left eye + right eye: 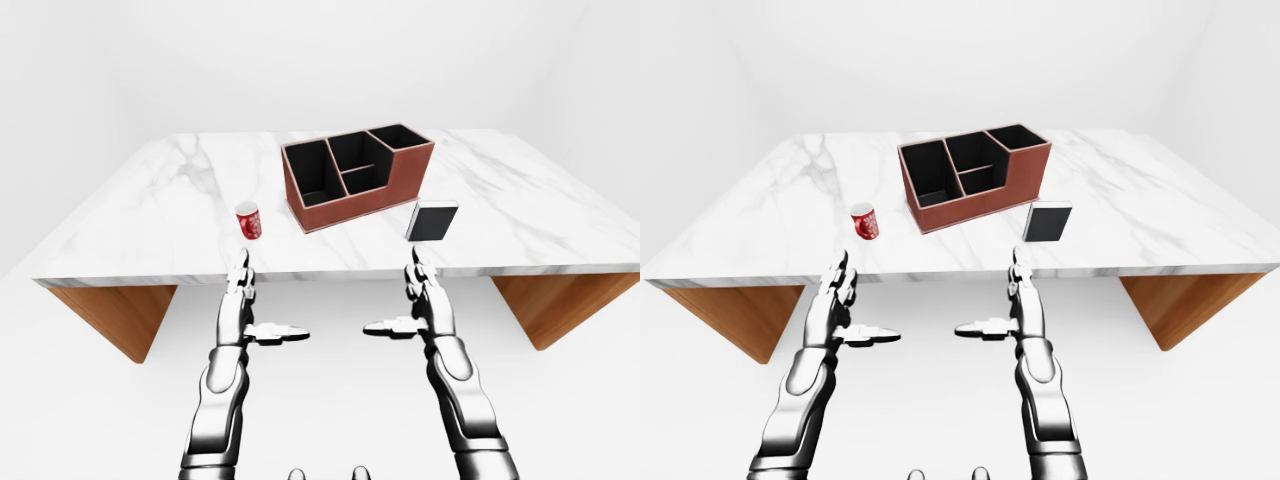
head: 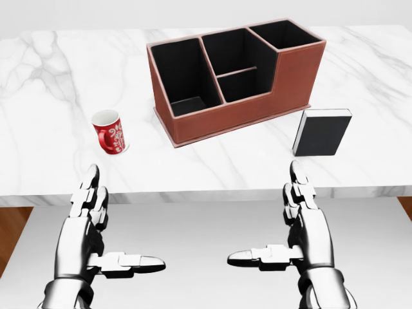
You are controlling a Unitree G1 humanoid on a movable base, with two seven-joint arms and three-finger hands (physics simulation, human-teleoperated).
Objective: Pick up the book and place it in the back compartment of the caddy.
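Head view: right hand [image 2: 306,222] and left hand [image 2: 87,225] both released, fingers spread, nothing held. Black book [image 2: 321,132] stands upright on the marble table [image 2: 51,96], just above the right hand's fingertips, beside the caddy [image 2: 257,96]. Red mug [image 2: 109,132] above the left hand.

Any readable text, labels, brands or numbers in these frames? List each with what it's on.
None readable.
Red mug with white pattern: the white marks look like ornament, too small to read as letters.
Black book with white page edges: cover plain, no title visible.
Reddish-brown compartment caddy with black interior: no label.
White marble table: only veining.
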